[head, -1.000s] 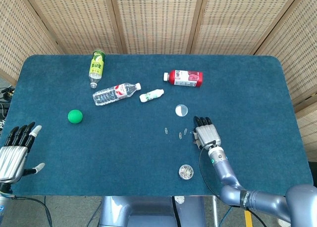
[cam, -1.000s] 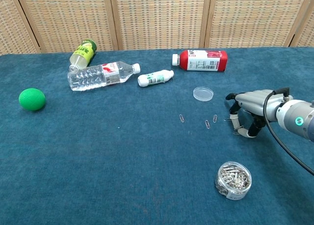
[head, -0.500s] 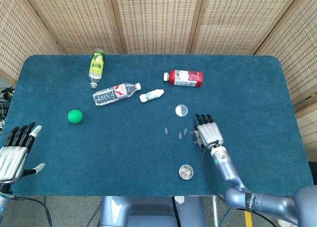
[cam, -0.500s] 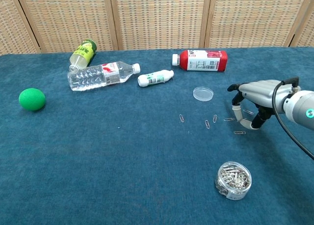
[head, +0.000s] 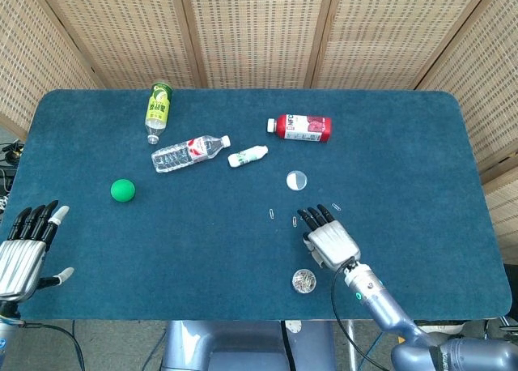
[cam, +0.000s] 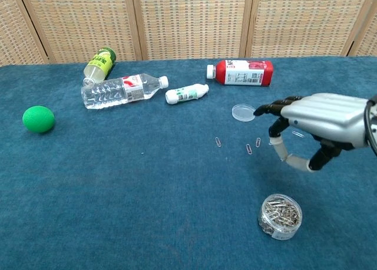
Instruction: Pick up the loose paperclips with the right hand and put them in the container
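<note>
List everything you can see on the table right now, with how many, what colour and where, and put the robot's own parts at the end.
Loose paperclips: at least four, silver, on the cloth near the middle right; some may be hidden by the hand.
Container: one, clear, full of paperclips, near front edge.
Clear lid: one, lying behind the clips.
Red bottle: one, on its side, back, just right of centre.
Small white bottle: one, green label, centre back.
Clear water bottle: one, on its side, back left.
Green-yellow bottle: one, far back left.
Green ball: one, left.
Table: one, blue cloth.
Right hand: silver, above the clips.
Left hand: silver, front left edge, fingers apart.
</note>
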Action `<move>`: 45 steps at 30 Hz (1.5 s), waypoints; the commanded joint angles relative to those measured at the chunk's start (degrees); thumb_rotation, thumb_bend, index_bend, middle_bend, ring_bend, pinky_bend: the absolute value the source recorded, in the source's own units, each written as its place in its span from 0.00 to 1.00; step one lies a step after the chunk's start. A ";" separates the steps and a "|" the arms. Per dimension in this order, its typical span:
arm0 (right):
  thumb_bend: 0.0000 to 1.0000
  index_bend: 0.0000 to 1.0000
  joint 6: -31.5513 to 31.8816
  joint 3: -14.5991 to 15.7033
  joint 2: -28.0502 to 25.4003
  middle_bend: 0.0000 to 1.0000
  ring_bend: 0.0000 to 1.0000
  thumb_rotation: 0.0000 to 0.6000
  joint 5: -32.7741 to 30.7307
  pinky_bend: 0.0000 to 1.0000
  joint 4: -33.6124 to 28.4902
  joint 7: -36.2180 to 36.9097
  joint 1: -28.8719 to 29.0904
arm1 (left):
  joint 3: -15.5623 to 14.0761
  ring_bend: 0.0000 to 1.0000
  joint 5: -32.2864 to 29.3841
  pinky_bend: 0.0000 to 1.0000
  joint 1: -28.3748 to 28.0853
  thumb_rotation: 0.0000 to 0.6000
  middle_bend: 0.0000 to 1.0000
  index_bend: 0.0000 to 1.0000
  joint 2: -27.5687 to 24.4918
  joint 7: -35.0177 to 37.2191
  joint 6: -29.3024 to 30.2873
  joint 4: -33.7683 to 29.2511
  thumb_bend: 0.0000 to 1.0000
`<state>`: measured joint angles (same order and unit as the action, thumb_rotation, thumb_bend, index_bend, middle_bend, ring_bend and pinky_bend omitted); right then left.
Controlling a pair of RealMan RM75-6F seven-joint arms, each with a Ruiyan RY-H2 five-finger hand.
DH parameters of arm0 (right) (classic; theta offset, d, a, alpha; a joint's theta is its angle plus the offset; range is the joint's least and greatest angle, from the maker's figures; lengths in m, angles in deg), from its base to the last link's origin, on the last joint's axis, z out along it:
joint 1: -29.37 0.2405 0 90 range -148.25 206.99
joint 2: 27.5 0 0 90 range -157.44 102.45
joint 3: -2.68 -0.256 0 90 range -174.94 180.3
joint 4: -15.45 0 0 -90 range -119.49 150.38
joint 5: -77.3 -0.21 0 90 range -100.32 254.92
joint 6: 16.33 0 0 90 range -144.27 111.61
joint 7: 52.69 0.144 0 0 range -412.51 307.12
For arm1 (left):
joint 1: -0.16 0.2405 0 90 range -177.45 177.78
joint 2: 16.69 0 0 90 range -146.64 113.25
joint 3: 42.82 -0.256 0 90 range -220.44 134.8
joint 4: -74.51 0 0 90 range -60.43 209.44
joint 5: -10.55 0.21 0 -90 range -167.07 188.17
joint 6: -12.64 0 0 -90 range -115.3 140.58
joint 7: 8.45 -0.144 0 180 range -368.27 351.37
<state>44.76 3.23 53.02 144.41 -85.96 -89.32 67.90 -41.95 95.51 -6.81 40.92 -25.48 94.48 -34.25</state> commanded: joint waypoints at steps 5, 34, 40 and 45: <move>0.43 0.66 -1.33 4.42 -0.52 0.05 0.00 1.00 5.59 0.00 -3.38 -3.69 -0.78 | 0.02 0.00 -0.48 0.00 -0.06 1.00 0.00 0.00 -0.04 -0.02 -0.28 -0.06 0.00; 0.21 0.39 -0.11 3.20 -0.03 0.05 0.00 1.00 5.53 0.00 -4.41 -7.97 -2.35 | 0.10 0.00 -0.74 0.00 -0.11 1.00 0.00 0.00 0.00 -0.08 -0.20 0.00 0.00; 0.21 0.39 0.65 -2.00 -1.39 0.05 0.00 1.00 2.85 0.00 -2.27 -4.13 -1.54 | 0.17 0.00 -0.89 0.00 -0.16 1.00 0.00 0.00 -0.14 0.27 -0.28 0.02 0.00; 0.22 0.42 -1.07 -4.70 0.83 0.05 0.00 1.00 1.50 0.00 6.66 0.56 -0.39 | 0.08 0.00 -0.81 0.00 -0.17 1.00 0.00 0.00 -0.10 0.14 -0.33 0.03 0.00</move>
<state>44.63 0.18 52.46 147.05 -83.82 -91.69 66.81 -41.86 94.70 -6.98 40.82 -25.34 94.15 -34.23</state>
